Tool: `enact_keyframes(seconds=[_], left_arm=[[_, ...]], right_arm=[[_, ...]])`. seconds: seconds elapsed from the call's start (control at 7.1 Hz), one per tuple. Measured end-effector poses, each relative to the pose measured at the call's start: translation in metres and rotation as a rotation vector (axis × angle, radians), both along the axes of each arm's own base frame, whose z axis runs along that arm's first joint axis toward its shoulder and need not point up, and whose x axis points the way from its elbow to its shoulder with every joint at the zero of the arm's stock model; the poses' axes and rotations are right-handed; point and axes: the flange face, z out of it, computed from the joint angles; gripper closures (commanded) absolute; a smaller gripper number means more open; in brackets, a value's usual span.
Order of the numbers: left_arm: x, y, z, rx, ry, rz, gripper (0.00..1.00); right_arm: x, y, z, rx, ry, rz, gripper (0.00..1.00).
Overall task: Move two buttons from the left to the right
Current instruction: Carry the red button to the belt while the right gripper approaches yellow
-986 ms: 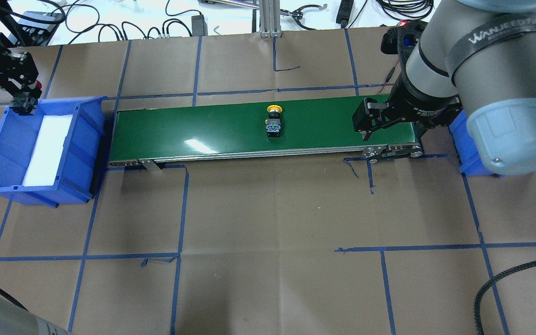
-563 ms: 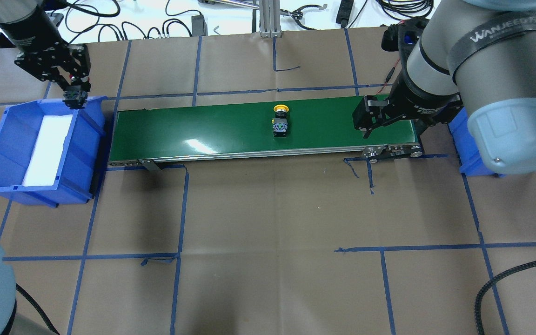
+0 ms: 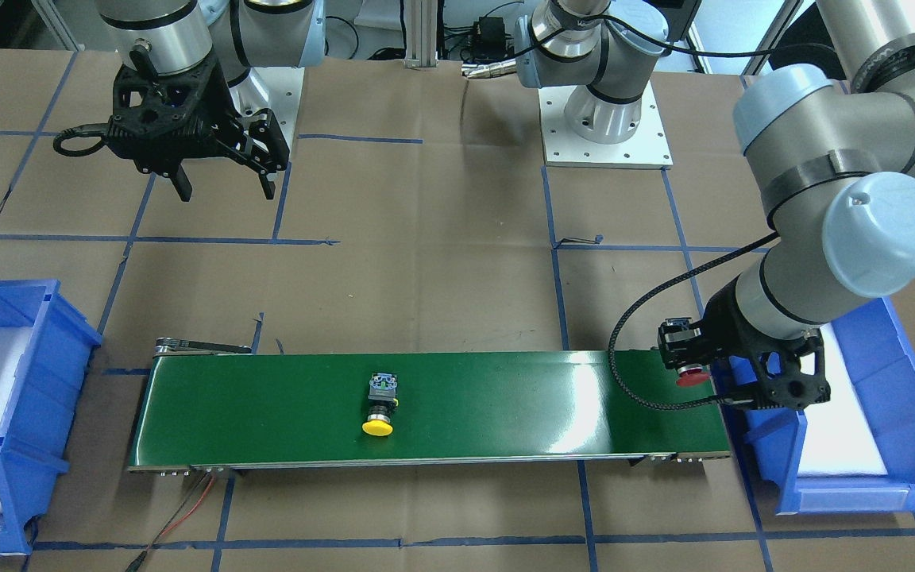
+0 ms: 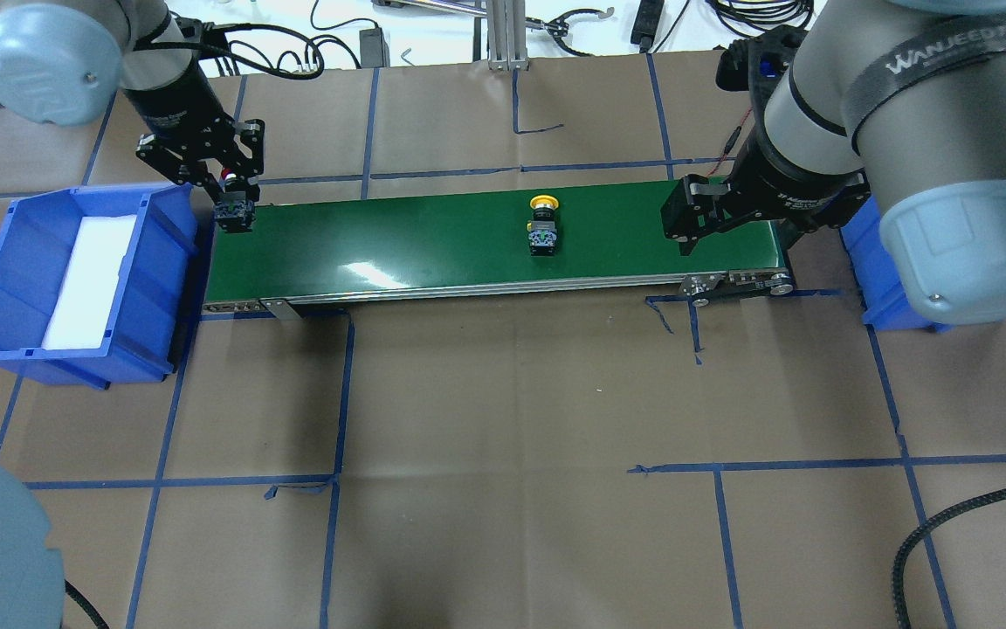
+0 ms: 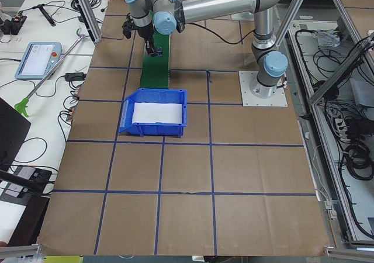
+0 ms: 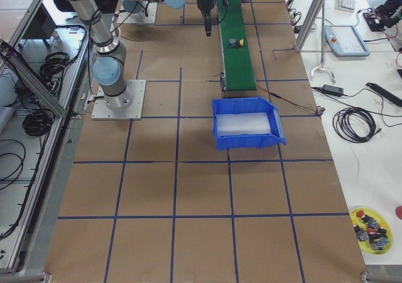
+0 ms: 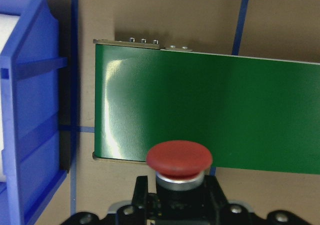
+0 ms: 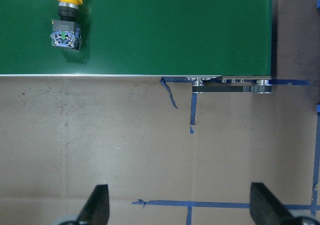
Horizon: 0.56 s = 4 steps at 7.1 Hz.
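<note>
Left gripper pinches the red button above the conveyor belt's left end, its cap plain in the left wrist view, a mere speck from overhead. Right gripper hangs spread wide and empty over the table beside the other end. The yellow button lies on its side mid-belt, long axis across it, cap pointing away from the robot.

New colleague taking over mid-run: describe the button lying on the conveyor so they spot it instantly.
Find the long green conveyor belt. Near its middle a button lies on its side, with nothing gripping it. Its mushroom cap is yellow, while the other button, held in the left gripper at the belt's end, has a red cap.
</note>
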Motion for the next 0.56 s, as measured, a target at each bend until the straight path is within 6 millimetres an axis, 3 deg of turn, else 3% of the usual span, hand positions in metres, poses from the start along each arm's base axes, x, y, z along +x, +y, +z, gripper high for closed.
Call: enact_keyframes(seconds=[0.56], left_arm=[[0.012,0.006,-0.057,-0.053,-0.006,-0.029,0.96]], right_arm=[[0.000,-0.006,-0.011,0.023,0.003,0.002,0.00]])
